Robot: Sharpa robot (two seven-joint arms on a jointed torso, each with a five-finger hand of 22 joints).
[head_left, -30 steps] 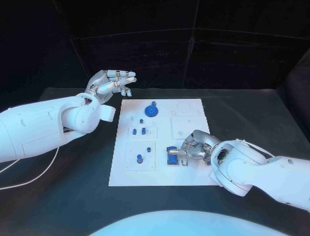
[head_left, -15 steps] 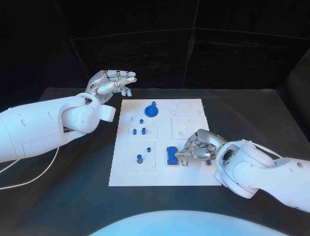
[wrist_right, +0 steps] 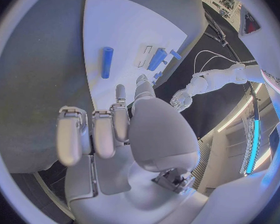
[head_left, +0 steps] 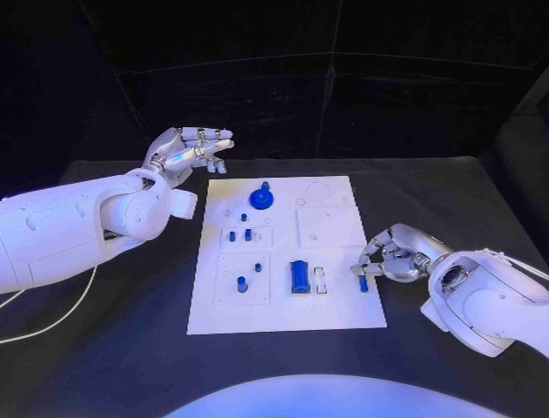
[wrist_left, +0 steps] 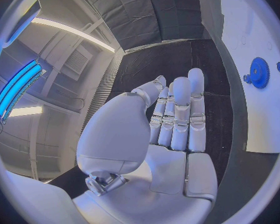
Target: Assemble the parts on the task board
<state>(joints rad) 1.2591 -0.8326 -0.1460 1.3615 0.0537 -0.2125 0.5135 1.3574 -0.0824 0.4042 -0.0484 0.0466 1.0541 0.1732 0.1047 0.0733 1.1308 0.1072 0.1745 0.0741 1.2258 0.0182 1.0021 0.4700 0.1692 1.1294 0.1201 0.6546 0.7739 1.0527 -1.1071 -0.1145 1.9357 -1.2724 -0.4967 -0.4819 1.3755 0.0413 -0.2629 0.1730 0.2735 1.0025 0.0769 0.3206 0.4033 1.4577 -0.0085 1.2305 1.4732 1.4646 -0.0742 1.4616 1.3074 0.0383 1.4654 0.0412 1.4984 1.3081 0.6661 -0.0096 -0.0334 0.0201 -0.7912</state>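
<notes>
Part of a brand name can be read on the robot's white body.

The white rectangular task board (head_left: 331, 309) lies flat in the middle of the black tabletop (head_left: 123, 348). At its far end sits one round blue gear-like wheel (head_left: 263, 198). Nearer the board's middle, on the side towards the left arm, stand three small blue pegs (head_left: 240, 235) close together, and closer to the robot two more small blue pegs (head_left: 242, 281) sit one behind the other. One long dark-blue rectangular block (head_left: 299, 275) stands at the middle of the near half, with a pale slot just beside it. One short blue cylindrical rod (head_left: 362, 282) lies on the board's edge nearest the right arm.

The silver left robot hand (head_left: 189, 150) hovers off the board's far corner, above the tabletop, fingers extended side by side and holding nothing. The silver right robot hand (head_left: 393, 253) is just beside the blue rod, fingers curled downward; from the wrist view they are curled closed and grip nothing.
</notes>
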